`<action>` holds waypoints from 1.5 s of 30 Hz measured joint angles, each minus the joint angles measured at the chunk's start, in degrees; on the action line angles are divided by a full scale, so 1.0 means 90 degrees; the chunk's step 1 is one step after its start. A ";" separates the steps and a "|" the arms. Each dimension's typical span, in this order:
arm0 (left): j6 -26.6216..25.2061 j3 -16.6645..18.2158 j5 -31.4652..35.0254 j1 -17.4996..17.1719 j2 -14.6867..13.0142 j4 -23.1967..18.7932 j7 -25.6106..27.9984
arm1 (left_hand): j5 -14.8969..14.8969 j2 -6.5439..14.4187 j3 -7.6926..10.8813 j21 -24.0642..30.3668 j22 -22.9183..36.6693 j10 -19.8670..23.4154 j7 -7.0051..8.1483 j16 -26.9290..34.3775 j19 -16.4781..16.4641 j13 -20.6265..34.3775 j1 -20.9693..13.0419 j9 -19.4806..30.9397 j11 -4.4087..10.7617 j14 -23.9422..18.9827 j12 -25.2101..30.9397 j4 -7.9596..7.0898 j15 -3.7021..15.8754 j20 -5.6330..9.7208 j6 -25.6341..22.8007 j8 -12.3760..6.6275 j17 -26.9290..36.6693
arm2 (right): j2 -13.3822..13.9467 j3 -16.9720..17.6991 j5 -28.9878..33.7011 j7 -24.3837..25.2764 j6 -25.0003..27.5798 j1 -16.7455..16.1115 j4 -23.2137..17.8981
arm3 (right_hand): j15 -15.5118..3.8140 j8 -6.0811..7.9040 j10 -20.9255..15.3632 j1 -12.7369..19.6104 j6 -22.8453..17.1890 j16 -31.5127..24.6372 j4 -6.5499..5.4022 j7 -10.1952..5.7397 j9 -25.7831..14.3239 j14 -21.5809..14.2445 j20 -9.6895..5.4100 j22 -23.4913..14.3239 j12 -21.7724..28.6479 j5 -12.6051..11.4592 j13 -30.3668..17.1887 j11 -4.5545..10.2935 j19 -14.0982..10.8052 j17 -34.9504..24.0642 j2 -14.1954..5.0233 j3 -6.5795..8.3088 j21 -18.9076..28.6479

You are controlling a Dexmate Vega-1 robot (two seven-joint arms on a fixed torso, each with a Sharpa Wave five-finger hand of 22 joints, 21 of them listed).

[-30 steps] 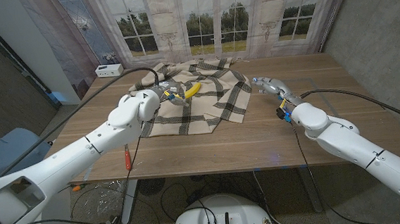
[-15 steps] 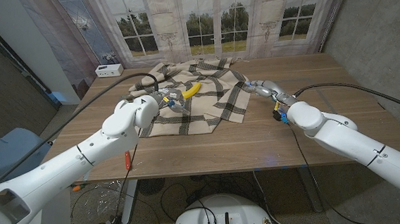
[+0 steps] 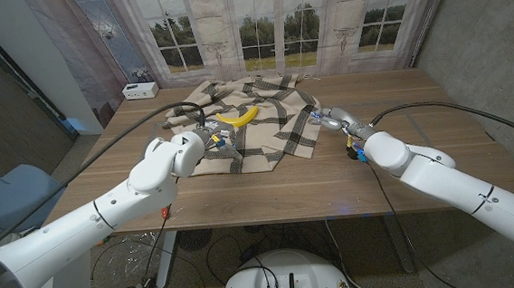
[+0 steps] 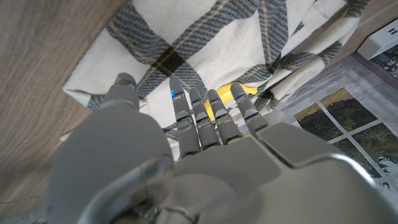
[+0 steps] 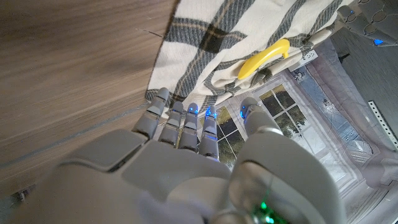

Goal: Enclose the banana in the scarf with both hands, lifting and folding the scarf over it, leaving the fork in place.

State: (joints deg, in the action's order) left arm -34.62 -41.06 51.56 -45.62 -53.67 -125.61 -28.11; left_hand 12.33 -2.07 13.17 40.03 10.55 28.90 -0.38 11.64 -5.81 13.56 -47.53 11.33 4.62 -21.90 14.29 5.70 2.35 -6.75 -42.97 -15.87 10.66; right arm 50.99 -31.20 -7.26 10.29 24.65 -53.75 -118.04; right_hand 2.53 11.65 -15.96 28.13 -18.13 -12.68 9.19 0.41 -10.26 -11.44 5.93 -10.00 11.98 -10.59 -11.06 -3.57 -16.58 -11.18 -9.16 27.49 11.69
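**Both hands at the scarf's edges, fold not yet begun**

Head view: the banana [image 3: 237, 117] lies uncovered on the plaid scarf [image 3: 274, 134], which is spread over the far middle of the wooden table [image 3: 332, 180]. The left hand [image 3: 217, 139] sits over the scarf's near-left part, close to the banana; the right hand [image 3: 328, 117] is at the scarf's right edge. An orange-handled item [image 3: 163, 204], possibly the fork, lies at the table's near-left edge, well apart from the scarf.

Left wrist view: the left hand [image 4: 186, 134] reaches over the cloth with fingers extended and apart, holding nothing; the banana [image 4: 227, 99] peeks beyond the fingertips.

Right wrist view: the right hand [image 5: 193, 134] is likewise spread and empty, fingertips just at the scarf's [image 5: 211, 37] border, the banana [image 5: 264, 57] further on.

Judged from this, the step in hand is the approach to grasp. The next move calls for each hand to pinch its edge of cloth, lift, and carry it over the banana.
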 measured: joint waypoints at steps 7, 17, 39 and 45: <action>-0.0176 -0.0024 0.0549 -0.0209 0.0028 -0.0174 -0.0340 | 0.0051 0.0011 0.0000 -0.0047 -0.0001 -0.0045 0.0067 0.0000 0.0000 0.0000 -0.0078 0.0003 0.0045 0.0068 -0.0040 0.0052 0.0000 0.0000 0.0067 0.0046 0.0000 | 0.0079 -0.0184 0.0302 -0.0127 0.0248 0.0084 -0.0203 | -0.0032 -0.0024 0.0036 0.0174 0.0000 0.0045 0.0101 0.0000 0.0000 0.0036 0.0000 0.0000 -0.0037 0.0000 0.0000 0.0036 0.0000 0.0030 0.0073 0.0053 0.0000; -0.0352 -0.0025 0.1348 -0.0498 0.0151 -0.0306 -0.0839 | 0.0051 0.0033 -0.0034 -0.0094 -0.0001 -0.0140 0.0183 0.0001 0.0000 0.0001 -0.0190 0.0003 0.0023 0.0147 -0.0090 0.0123 0.0012 0.0000 0.0233 0.0168 0.0001 | 0.0128 -0.0386 0.0631 -0.0317 0.0472 0.0185 -0.0363 | -0.0043 -0.0024 0.0081 0.0482 -0.0022 0.0095 0.0162 -0.0023 0.0000 0.0092 0.0025 0.0001 -0.0060 0.0000 0.0000 0.0081 0.0024 0.0059 0.0181 0.0110 0.0000; -0.0410 0.0253 0.3411 -0.1189 0.0742 -0.0004 -0.1757 | 0.0093 0.0204 -0.0062 -0.0141 -0.0002 -0.0172 0.0337 0.0006 -0.0001 0.0019 -0.0388 0.0032 0.0055 0.0226 -0.0090 0.0149 0.0000 0.0001 0.0933 0.0495 0.0047 | -0.0011 -0.0985 0.1410 -0.1035 0.0907 0.0710 -0.0428 | -0.0034 -0.0097 0.0453 0.1269 0.0223 0.0192 0.0218 -0.0127 0.0000 0.0355 0.0059 0.0016 -0.0156 -0.0025 0.0001 0.0210 0.0058 0.0088 0.0532 0.0199 -0.0028; -0.0329 0.0356 0.4040 -0.1336 0.0957 0.0185 -0.1902 | 0.0093 0.0251 -0.0062 -0.0141 -0.0002 -0.0147 0.0362 0.0038 -0.0024 0.0049 -0.0435 0.0032 0.0079 0.0226 -0.0090 0.0149 0.0000 0.0024 0.0958 0.0518 0.0047 | -0.0091 -0.1167 0.1588 -0.1245 0.1005 0.0909 -0.0343 | -0.0030 -0.0097 0.0586 0.1518 0.0337 0.0191 0.0199 -0.0150 -0.0032 0.0425 0.0058 0.0007 -0.0156 -0.0050 0.0001 0.0240 0.0057 0.0088 0.0598 0.0232 -0.0028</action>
State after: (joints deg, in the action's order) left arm -37.58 -37.85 87.92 -57.64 -45.06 -123.94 -45.23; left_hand 13.17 0.19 12.61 38.76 10.53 27.58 2.87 11.98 -6.02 14.00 -51.45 11.61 5.33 -19.86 13.49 7.04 2.35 -6.54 -34.34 -11.21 11.08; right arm 50.17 -41.70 7.03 -0.92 33.69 -45.57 -121.12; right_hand 2.26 10.78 -10.68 41.79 -15.09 -10.96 10.99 -0.95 -10.55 -7.62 6.46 -9.94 10.58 -11.04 -11.05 -1.41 -16.07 -10.39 -3.78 29.58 11.44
